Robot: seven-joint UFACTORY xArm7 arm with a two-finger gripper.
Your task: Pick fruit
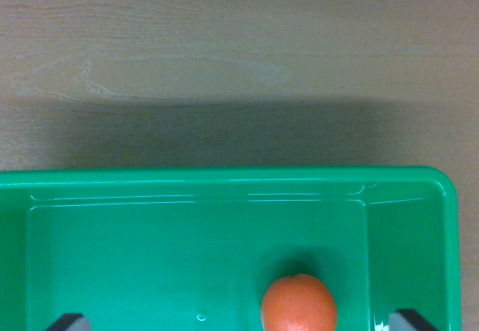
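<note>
Nearest you, the gripper [243,323] stands spread wide and empty, its fingertips [69,322] at the lower corners. The orange fruit [299,304] lies between them, toward the wrist view's right, on the green bin [224,185] floor; beyond, bare wooden table [224,46].

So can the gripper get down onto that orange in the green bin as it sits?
Probably yes. The orange lies alone on the floor of the green bin, nothing over it. It sits toward the wrist view's right, between the two fingertips showing at the bottom edge, so a small shift may be needed.
</note>
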